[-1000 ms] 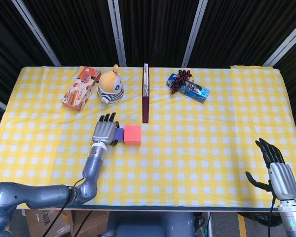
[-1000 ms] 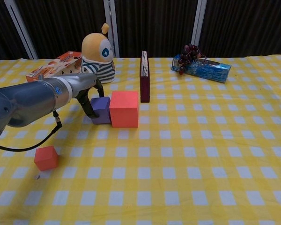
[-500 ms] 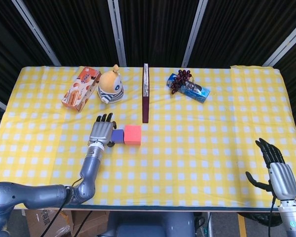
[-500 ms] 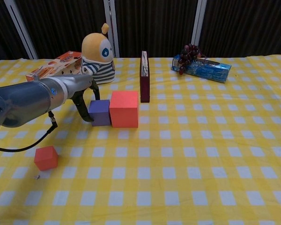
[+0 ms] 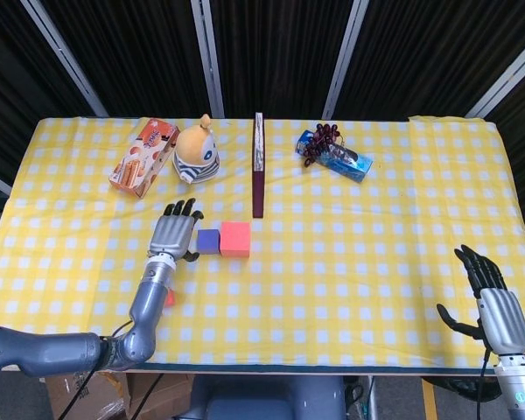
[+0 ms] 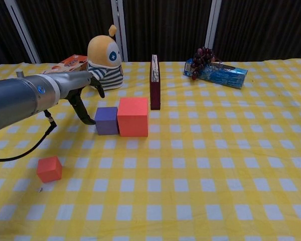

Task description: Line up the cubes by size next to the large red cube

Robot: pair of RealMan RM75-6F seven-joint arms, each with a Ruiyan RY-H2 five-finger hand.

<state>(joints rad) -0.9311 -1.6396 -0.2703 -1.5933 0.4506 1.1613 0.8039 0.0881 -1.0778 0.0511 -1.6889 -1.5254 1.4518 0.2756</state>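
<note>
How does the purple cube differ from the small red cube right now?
The purple cube is the bigger of the two; the small red cube is smaller. The purple cube sits against the large red cube, already in line; the small red cube lies alone nearer the table's front edge. The left hand hovers beside the purple cube, not the small one. Both rest flat on the checked cloth.

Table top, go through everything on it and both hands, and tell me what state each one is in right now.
large red cube: flat on cloth
purple cube: against the large red cube's side, released
small red cube: alone near the front edge, not lined up
left hand: beside purple cube, holding nothing
right hand: fingers spread, idle
book: standing upright
snack box: lying flat
</note>
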